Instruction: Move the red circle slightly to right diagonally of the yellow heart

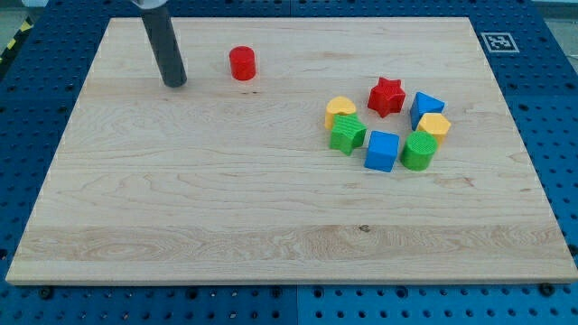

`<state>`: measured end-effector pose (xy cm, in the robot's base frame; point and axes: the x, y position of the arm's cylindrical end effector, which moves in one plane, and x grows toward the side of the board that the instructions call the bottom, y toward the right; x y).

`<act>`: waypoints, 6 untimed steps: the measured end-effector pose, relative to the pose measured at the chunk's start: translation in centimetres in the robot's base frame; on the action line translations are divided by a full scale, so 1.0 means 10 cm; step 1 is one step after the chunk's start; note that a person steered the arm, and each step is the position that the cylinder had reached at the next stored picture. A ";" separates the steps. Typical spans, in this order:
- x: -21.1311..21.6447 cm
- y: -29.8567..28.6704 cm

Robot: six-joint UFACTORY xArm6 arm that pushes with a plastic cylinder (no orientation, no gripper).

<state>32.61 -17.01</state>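
Jaws we have none: our rod ends in my tip [175, 83], holding nothing and touching no block.

We see my tip resting on the desk [181, 208] at the view's upper left, near the red circle [242, 63] on its right. Well apart, toward the view's right, the yellow heart [340, 108] touches a green block [347, 134] beside the red star [386, 96].

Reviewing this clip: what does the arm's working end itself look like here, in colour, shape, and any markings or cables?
Only a straight, round, dark grey rod shows, entering from the view's top. It is plain and smooth, with no visible markings, cables or pincer. My tip is a blunt end of the same width. The arm above lies out of frame.
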 end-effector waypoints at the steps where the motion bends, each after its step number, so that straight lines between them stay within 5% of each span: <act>1: -0.18 0.51; 5: -0.52 0.76; 6: -0.12 1.03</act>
